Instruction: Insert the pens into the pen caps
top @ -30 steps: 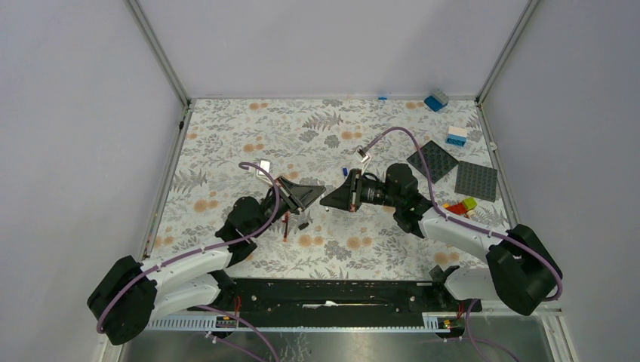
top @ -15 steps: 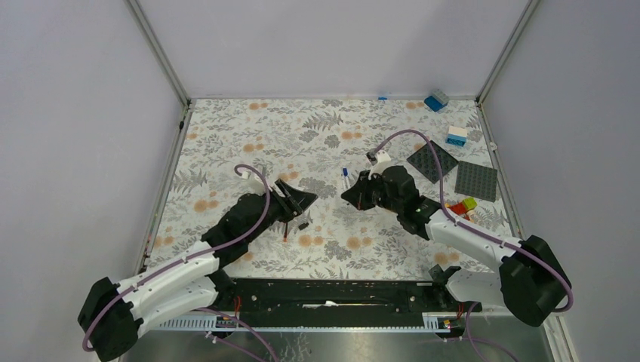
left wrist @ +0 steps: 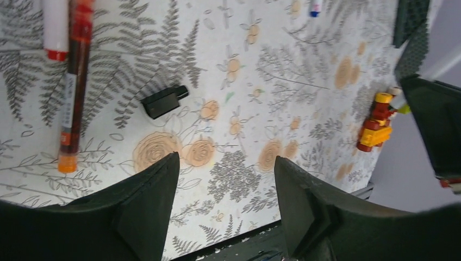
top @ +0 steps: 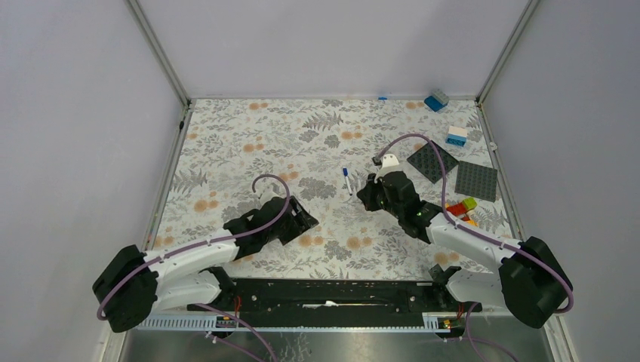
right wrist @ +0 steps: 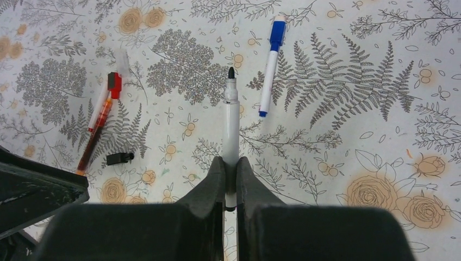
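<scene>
Left gripper (left wrist: 224, 185) spread, empty; black cap (left wrist: 164, 101) on table (left wrist: 261, 81) just ahead, hidden from overhead. Right gripper (right wrist: 231, 169) pinching white pen (right wrist: 232, 122), black tip bare. Red pen (left wrist: 73, 87) top cut off.

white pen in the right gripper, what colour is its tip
Black tip, clearest in right wrist view.

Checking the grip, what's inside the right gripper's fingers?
A white pen, black tip bare, clamped in the right gripper; the fingers cover most of its rear barrel.
</scene>
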{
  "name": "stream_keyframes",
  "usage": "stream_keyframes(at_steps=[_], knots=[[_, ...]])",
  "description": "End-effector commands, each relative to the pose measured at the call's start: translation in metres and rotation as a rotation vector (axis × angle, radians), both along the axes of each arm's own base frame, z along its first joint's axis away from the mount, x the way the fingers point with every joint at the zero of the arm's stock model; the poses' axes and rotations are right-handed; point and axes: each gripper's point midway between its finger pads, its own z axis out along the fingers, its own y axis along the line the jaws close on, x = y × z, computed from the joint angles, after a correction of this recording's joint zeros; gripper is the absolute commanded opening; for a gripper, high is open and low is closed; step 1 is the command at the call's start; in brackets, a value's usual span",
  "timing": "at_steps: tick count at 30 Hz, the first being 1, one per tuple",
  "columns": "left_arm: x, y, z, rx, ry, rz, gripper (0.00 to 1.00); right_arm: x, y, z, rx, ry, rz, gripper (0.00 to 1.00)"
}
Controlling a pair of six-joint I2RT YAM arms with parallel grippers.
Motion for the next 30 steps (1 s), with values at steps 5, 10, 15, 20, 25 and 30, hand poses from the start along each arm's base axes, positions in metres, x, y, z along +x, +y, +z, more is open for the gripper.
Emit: stream_keyframes(at_steps=[5, 10, 15, 20, 25, 30], knots=[[0.011, -0.011, -0.009, -0.023, 0.037, 0.056, 0.71, 0.008, -0.002, 0.011, 0.002, -0.067, -0.019, 0.00], [0.018, -0.014, -0.018, -0.016, 0.030, 0.070, 0.71, 0.008, 0.001, 0.010, -0.001, -0.059, -0.010, 0.00], [0.023, -0.012, -0.026, 0.019, 0.034, 0.094, 0.70, 0.009, 0.002, 0.008, -0.005, -0.053, -0.004, 0.00], [0.026, -0.005, -0.029, 0.061, 0.025, 0.118, 0.69, 0.009, 0.002, 0.008, -0.005, -0.053, -0.006, 0.00], [0.033, -0.001, -0.028, 0.094, -0.006, 0.125, 0.68, 0.010, 0.003, 0.007, -0.006, -0.046, -0.003, 0.00], [0.039, -0.002, -0.030, 0.127, -0.017, 0.122, 0.67, 0.010, 0.002, 0.007, -0.004, -0.043, -0.003, 0.00]])
